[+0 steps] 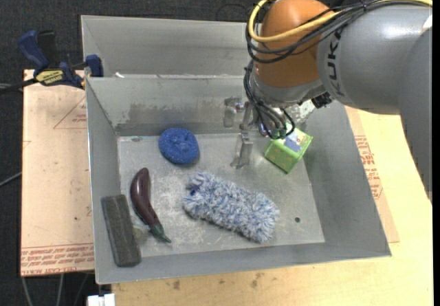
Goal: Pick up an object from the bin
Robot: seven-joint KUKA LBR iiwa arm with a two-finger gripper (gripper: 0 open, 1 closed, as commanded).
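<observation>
Gripper between blue ball and green box, fluffy duster near — aubergine apart

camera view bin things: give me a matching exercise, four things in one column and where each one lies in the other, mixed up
Things
1. purple aubergine
2. green box
3. blue round scrubber
4. dark grey bar

Places
a. upper left in the view
b. lower left corner
c. farthest right of the four
d. between the dark grey bar and the fluffy blue-white mitt

Pairs: 1-d, 2-c, 3-a, 4-b
</observation>
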